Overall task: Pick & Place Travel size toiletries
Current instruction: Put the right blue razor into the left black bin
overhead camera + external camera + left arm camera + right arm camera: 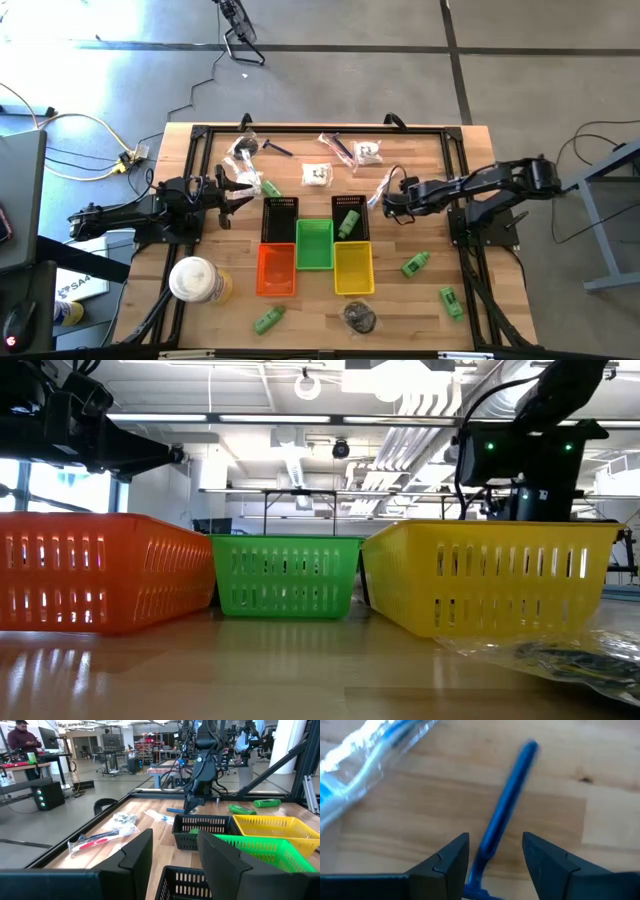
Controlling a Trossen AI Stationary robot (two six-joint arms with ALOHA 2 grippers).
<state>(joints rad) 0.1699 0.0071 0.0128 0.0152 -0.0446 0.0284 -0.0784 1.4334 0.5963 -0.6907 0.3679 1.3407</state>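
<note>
A slim blue stick (507,795) lies flat on the wooden table. My right gripper (495,840) points steeply down over the stick's near end, open, with one finger on either side and no touch that I can see. It hangs just right of the black baskets (385,207). A clear-wrapped blue piece (365,750) lies beside the stick. Green bottles lie on the table (415,263), (450,300), (268,318), and one is in the right black basket (348,222). My left gripper (245,190) waits level at the left, open and with nothing in it (175,837).
Two black baskets (280,218) stand mid-table, with the green (314,243), orange (276,268) and yellow (352,268) baskets nearer the front edge. A round white-and-yellow container (195,280) stands front left. Wrapped pieces (318,175) lie toward the far edge, and a crumpled clear bag (360,316) lies at the front.
</note>
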